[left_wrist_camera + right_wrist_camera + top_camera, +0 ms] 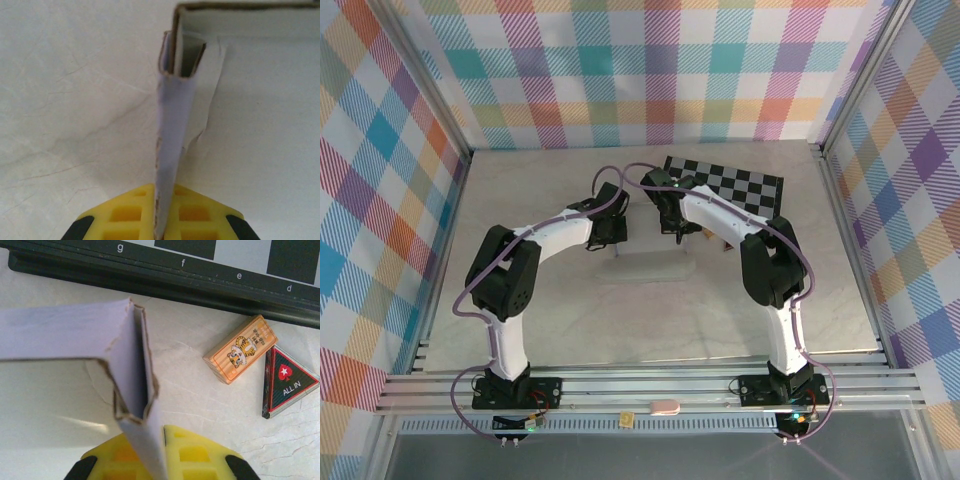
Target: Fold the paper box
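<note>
Plaid walls are noted on three sides of a pale, marble-patterned table.

The left arm and right arm are seen rising from bases at the near edge. Their elbows are bowed outward and their forearms angled inward, so that the wrists nearly meet over the table's middle.

A black-and-grey checkerboard is laid flat at the far right, behind the right wrist. Its lettered edge runs just beyond the work area in the right wrist view.

The paper box is found at the table's centre, partly hidden under both wrists, with its side walls raised.

The left gripper is clamped on an upright lavender wall of the box, and the doubled corner fold is seen end-on above it. The right gripper is closed likewise on a wall at another corner, where the torn cardboard edges are visible.

To the right of that corner, an orange pack with a tiger print is lying on the table. A smaller black triangular piece marked "ALL IN" lies just beside it. Both are apart from the box.
</note>
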